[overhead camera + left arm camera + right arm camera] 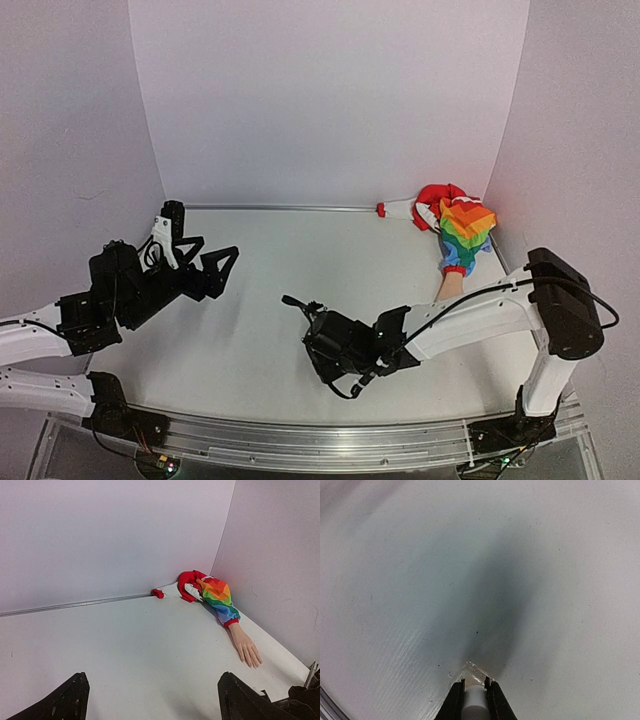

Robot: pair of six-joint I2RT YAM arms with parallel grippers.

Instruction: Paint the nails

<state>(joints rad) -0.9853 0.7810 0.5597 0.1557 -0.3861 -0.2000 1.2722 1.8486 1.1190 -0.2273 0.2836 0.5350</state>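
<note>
Small pale flesh-coloured fake hand [245, 646] with rainbow sleeve [220, 599] and red cuff [231, 623]: lying flat on white table [140, 645]. Nails [255, 662] at its fingertips, too small to make out. Right gripper [474, 686]: well apart from fake hand, clenched on small clear bottle [472, 672]. Left gripper [206, 250]: farther still from fake hand, released, jaws spread wide.

Top camera: high at the near edge, looking down over the whole table [280, 270]. Left wrist camera sits low, facing the far right corner — both catch the fake hand [245, 647]. Right wrist camera hugs the tabletop.
</note>
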